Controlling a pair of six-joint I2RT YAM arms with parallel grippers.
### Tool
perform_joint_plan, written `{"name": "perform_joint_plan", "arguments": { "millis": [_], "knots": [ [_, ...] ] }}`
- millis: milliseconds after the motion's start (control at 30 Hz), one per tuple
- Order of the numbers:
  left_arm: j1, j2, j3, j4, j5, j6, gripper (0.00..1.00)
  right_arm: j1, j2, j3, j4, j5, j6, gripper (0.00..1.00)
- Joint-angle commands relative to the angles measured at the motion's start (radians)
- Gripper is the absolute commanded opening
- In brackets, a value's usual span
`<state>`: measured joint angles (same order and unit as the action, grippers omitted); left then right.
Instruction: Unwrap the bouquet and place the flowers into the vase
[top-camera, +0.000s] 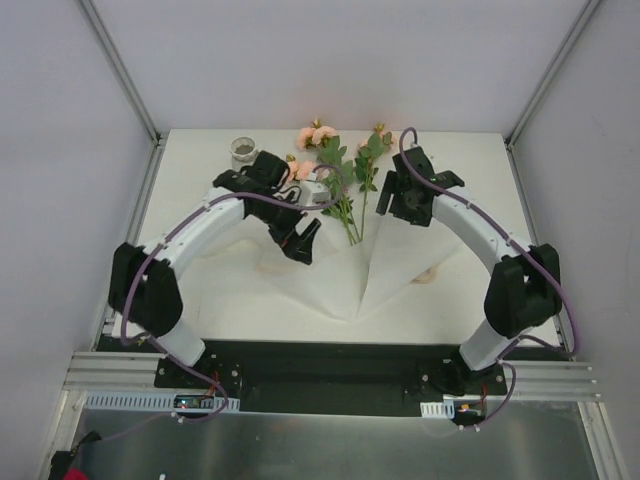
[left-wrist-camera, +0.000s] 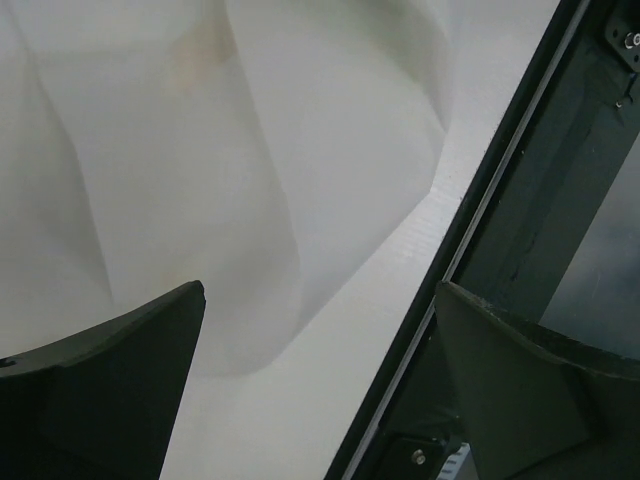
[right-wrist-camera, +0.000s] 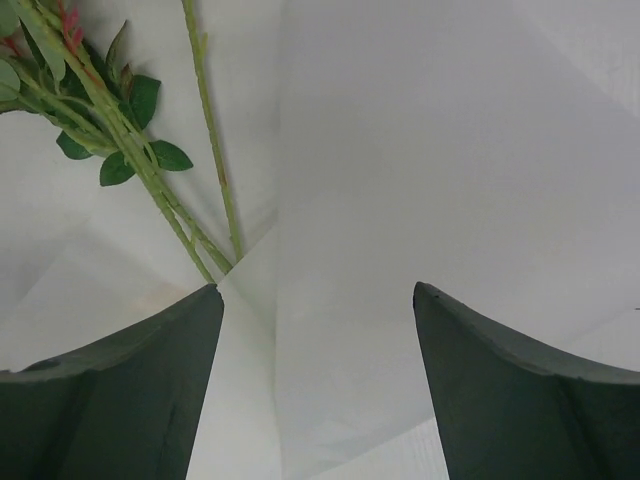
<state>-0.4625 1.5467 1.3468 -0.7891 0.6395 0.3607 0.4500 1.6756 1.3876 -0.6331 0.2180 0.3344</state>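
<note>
**Item 1. Left gripper** (left-wrist-camera: 320, 290) (top-camera: 305, 245). The dark fingers fill the bottom of its wrist view. The jaws are spread wide with nothing between them. It hangs over the folds of the wrapping sheet, over the middle of the table, well short of the near edge and its dark rail.

**Item 2. Right gripper** (right-wrist-camera: 316, 290) (top-camera: 388, 205). The jaws are parted and empty. It is poised over the sheet, just right of the stem ends, and touches neither.

**Item 3. Wrapping sheet** (top-camera: 340, 285) (left-wrist-camera: 250, 150) (right-wrist-camera: 450, 200). White paper, opened out and lying creased across the middle of the table (top-camera: 470, 160). It no longer forms a cone.

**Item 4. The flowers** (top-camera: 340, 175) (right-wrist-camera: 150, 170). Peach-pink blooms and green leaves lie loose and exposed. The blooms fan toward the far edge and the thin stems converge toward the centre, on the sheet's upper part.

**Item 5. The vase** (top-camera: 242, 153). Small, upright, toward the far left corner and well apart from the stems. No flower is seen in it.

**Item 6. Small cream object** (top-camera: 430, 273). It lies by the sheet's right side, under the right forearm. It may be the ribbon, but it is too small to tell.

**Status.** The unwrapping appears done or nearly done. No stem is gripped and none has been placed. What remains is to grasp the stems, carry them to the far left, and stand them in the vase's mouth.
</note>
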Motion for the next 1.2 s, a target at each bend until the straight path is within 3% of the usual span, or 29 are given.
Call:
{"name": "perform_joint_plan", "arguments": {
  "millis": [0,233,533,700,967,1067,1167],
  "knots": [
    [-0.117,0.163,0.142,0.053,0.054,-0.034,0.99,-0.034,-0.131,-0.028,-0.022,-0.011,-0.011,0.8],
    [-0.15,0.476,0.386,0.034,0.097,0.0,0.98,-0.097,-0.327,-0.094,-0.004,-0.029,-0.032,0.8],
    [-0.188,0.631,0.439,0.002,0.069,0.041,0.86,-0.217,-0.422,-0.116,0.046,-0.181,-0.015,0.77],
    [-0.191,0.641,0.434,-0.009,0.06,0.047,0.64,-0.252,-0.438,-0.122,0.073,-0.241,-0.011,0.75],
    [-0.191,0.618,0.443,-0.015,0.022,0.044,0.12,-0.261,-0.447,-0.131,0.11,-0.287,-0.003,0.71],
    [-0.191,0.589,0.439,-0.015,0.019,0.041,0.01,-0.261,-0.455,-0.131,0.116,-0.296,0.002,0.71],
    [-0.191,0.547,0.428,-0.015,0.011,0.043,0.0,-0.26,-0.462,-0.128,0.116,-0.299,0.002,0.71]
  ]
}}
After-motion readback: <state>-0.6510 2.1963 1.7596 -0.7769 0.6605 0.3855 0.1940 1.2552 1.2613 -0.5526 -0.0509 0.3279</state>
